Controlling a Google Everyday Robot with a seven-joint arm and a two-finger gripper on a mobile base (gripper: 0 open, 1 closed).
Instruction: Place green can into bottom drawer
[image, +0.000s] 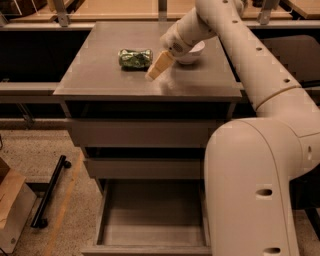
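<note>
Nothing done yet — can lies on the cabinet, gripper just beside it, grip state unclear; bottom drawer waits open.

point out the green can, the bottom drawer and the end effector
green can (135, 58): camera view, middle of its side
bottom drawer (150, 220): camera view, bare inner floor
end effector (152, 74): camera view, tan tip, just right of the green can
</note>
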